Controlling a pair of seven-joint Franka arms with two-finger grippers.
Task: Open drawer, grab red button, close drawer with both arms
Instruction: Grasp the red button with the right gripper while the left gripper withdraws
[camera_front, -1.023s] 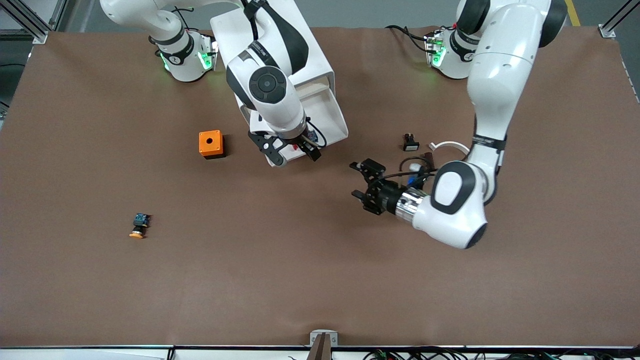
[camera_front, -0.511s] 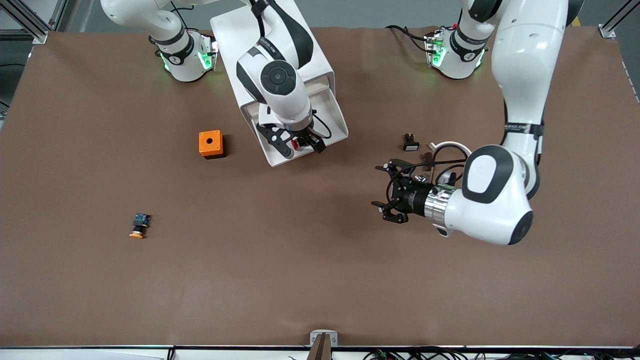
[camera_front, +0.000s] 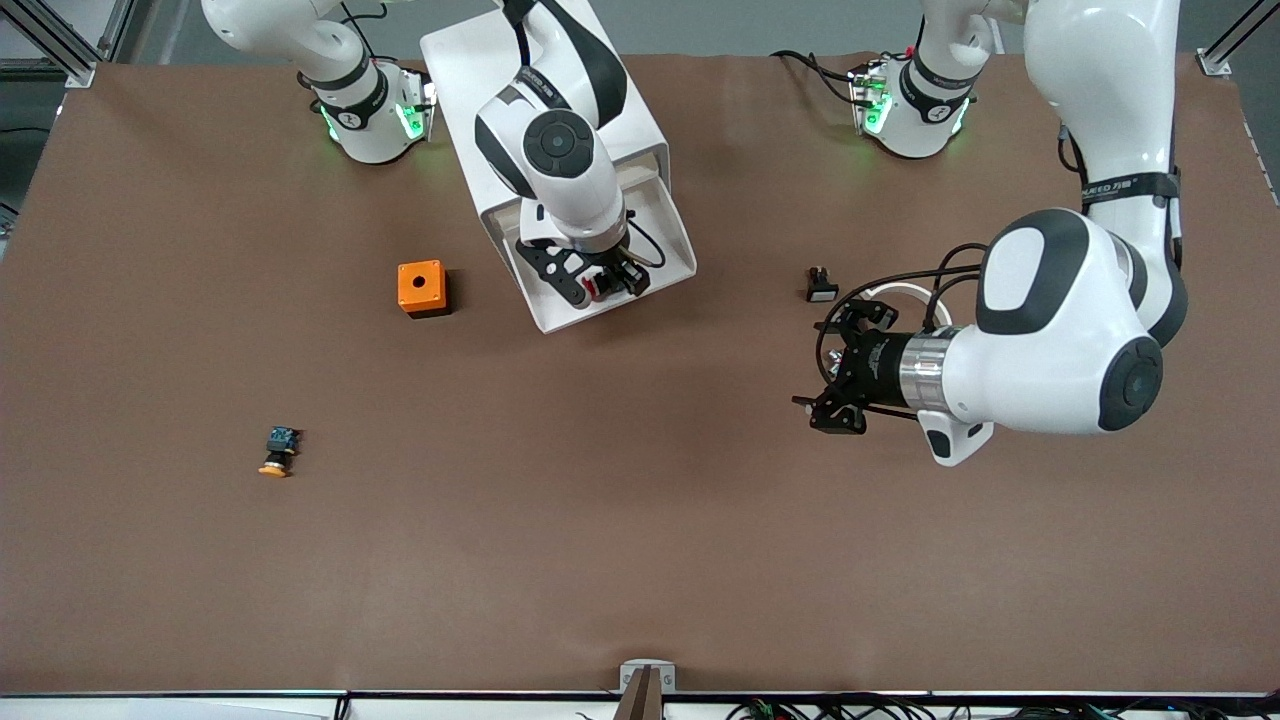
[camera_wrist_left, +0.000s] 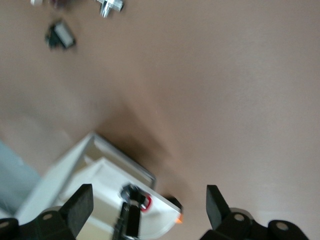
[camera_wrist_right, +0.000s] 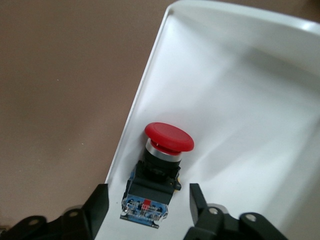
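The white cabinet (camera_front: 470, 70) stands between the arm bases with its drawer (camera_front: 668, 225) pulled out toward the front camera. The button (camera_wrist_right: 169, 137) lies on its side in the drawer (camera_wrist_right: 240, 100) against one wall, with a red cap, a black body and a blue rear block. My right gripper (camera_wrist_right: 148, 196) is down in the drawer (camera_wrist_left: 100, 175), open. Its fingers (camera_wrist_right: 100, 200) straddle the blue block with a gap on each side. From the front, the button (camera_front: 598, 285) shows red between them. My left gripper (camera_front: 822, 368) hangs open and empty over bare table beside the drawer.
An orange box with a hole (camera_front: 421, 287) sits beside the drawer toward the right arm's end. An orange-capped button (camera_front: 278, 452) lies nearer the front camera. A black button with a white face (camera_front: 821, 286) and a white ring part (camera_front: 905, 292) lie by the left arm.
The right gripper came down into the drawer and its fingers narrowed around the red button. The left arm swung its open gripper away from the drawer toward its own end of the table.
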